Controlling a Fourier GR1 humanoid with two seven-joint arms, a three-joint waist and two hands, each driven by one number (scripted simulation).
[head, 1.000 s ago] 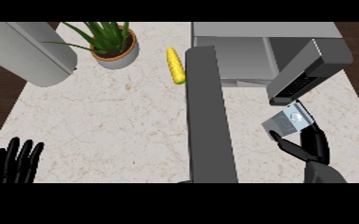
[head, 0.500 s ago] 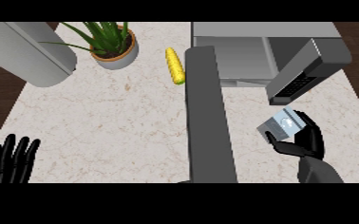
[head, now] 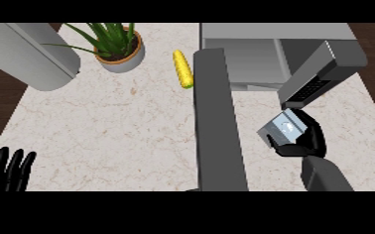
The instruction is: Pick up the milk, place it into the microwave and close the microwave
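Head view, grey-topped milk (head: 284,127), right hand (head: 306,140) curled

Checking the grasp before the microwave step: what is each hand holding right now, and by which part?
The right hand holds the milk, fingers curled round the carton's sides, its top showing. The left hand rests open at the lower left edge, holding nothing.

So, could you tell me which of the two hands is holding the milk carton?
The right hand, its fingers curled round the milk carton beside the open microwave; the left hand rests open at the lower-left edge.
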